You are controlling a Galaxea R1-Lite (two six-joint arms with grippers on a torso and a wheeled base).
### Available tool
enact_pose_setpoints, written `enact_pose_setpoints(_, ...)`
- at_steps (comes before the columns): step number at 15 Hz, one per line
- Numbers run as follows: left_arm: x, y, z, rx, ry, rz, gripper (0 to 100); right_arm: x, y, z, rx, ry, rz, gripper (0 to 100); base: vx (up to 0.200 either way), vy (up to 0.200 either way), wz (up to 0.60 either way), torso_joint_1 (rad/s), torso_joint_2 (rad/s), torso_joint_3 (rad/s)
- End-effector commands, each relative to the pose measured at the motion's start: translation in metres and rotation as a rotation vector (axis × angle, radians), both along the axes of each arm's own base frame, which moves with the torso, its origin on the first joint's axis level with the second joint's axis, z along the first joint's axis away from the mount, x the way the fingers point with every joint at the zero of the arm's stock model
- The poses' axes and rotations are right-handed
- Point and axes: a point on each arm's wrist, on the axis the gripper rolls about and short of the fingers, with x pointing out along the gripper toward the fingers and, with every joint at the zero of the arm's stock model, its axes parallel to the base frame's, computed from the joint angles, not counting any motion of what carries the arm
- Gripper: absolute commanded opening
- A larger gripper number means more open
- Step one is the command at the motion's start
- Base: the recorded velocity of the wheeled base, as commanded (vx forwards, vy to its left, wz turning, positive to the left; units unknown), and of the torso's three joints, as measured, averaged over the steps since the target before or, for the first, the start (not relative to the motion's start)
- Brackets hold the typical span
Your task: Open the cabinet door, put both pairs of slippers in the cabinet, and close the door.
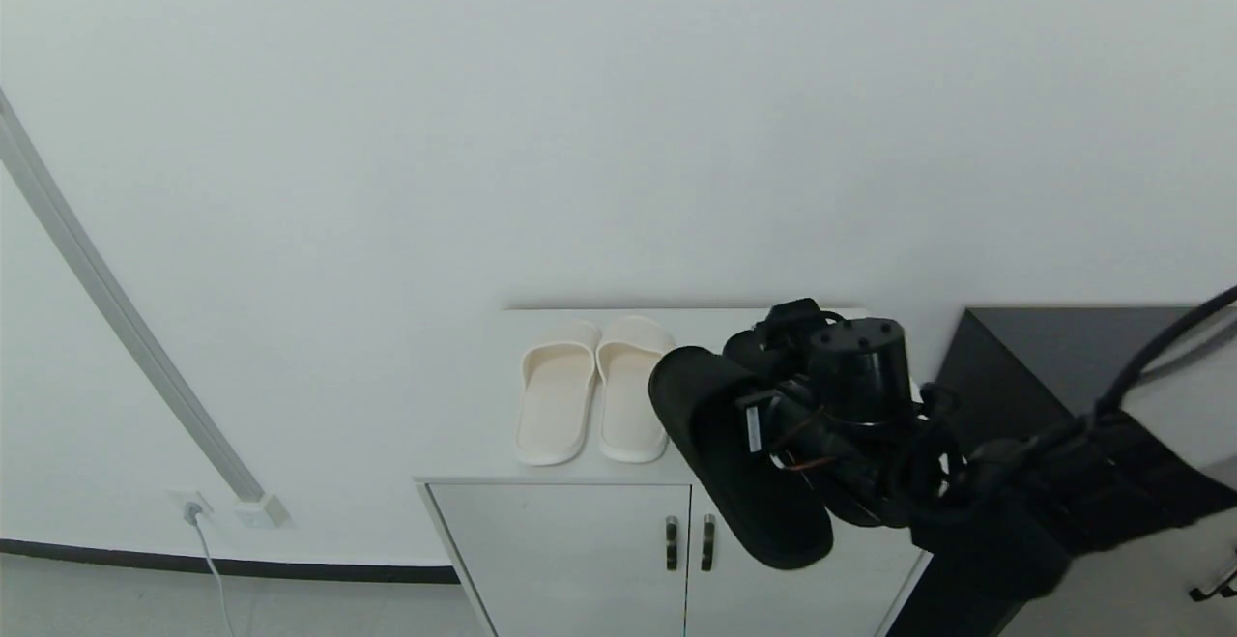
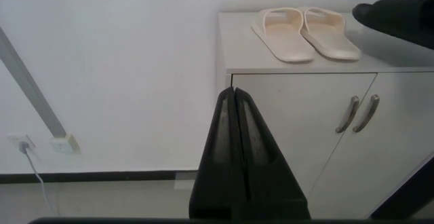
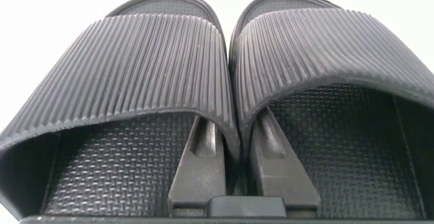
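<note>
Black slippers point(image 1: 744, 468) are off the cabinet top, both held together by the right gripper point(image 1: 773, 434). They are tilted steeply, with the upper end above the top's front edge and the lower end down in front of the right door point(image 1: 812, 589). In the right wrist view the pair point(image 3: 163, 68) sits side by side with ribbed straps up. The right gripper point(image 3: 234, 132) has one finger point(image 3: 200, 149) inside each slipper, and the fingers are narrow, pinching the two inner side walls between them.

Cream slippers point(image 1: 594, 390) lie flat side by side on the white cabinet point(image 1: 474, 429), touching each other. Their heels are near the front edge, their straps are toward the wall, and they sit above the left door point(image 1: 560, 550). The black pair is just beside them on the side of the right-hand edge; whether the two pairs touch can't be told.

Both doors are closed, with two upright handles point(image 1: 671, 542) close together at the middle seam.

The left gripper point(image 2: 234, 102) is low, out in front of the cabinet's left front corner. Its fingers are pressed together with nothing between them. In its wrist view the cream slippers point(image 2: 305, 34) lie on the top, and the handles point(image 2: 347, 114) show on the doors below.

A dark cabinet point(image 1: 1044, 357) stands by the white one's right side. A grey strip point(image 1: 106, 299) runs slanted down the wall to a socket point(image 1: 188, 502) with a cable plugged in.
</note>
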Motion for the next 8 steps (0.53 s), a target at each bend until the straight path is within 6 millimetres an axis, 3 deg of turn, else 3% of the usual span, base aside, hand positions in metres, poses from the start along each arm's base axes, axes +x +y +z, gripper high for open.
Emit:
enact_pose_setpoints(1,0.000,0.000,0.000,0.001,0.001,0.000,0,-0.052,-0.030,0.030,0.063,-0.013,0.209,0,0.000,0.000,0.00,0.000,0.00,0.000)
enact_pose_setpoints(3,0.000,0.000,0.000,0.001,0.001,0.000,0,-0.074,-0.042,0.033,0.092,0.016,0.347,0,0.000,0.000,0.00,0.000,0.00,0.000)
enact_pose_setpoints(8,0.000,0.000,0.000,0.000,0.001,0.000,0,-0.078,-0.044,0.029,0.088,0.038,0.380,0,0.000,0.000,0.00,0.000,0.00,0.000)
